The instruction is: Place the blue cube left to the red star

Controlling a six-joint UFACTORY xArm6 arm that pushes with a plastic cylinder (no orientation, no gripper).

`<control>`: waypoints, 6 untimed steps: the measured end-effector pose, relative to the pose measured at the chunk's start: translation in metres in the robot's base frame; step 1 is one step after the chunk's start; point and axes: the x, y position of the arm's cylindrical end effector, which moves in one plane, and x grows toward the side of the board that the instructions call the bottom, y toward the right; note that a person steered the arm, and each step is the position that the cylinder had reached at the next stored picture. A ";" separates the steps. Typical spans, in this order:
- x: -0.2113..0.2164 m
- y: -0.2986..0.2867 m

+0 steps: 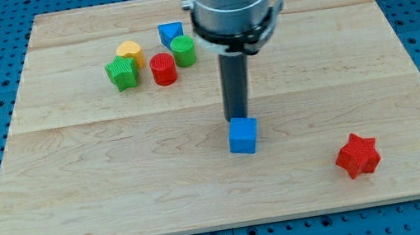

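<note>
Grey cylindrical housing, black collar, dark rod (235, 89)

Light wooden bench (105, 200) with seven small coloured plastic blocks lying on it.

In the upper left of the frame sits a cluster: a green star-shaped block (122, 72), a yellow rounded block (130, 52) just behind it, a red cylinder (163, 69), a green cylinder (182, 51) and a small blue block (171, 32) of unclear shape at the top of the group. Near the frame's centre lies a blue cube (243, 136), well apart from the cluster. A red star (357, 155) rests alone toward the lower right.
</note>
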 end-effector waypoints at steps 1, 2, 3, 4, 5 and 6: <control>0.017 -0.008; 0.042 0.017; 0.050 0.030; 0.063 0.033; 0.027 0.032; -0.064 0.035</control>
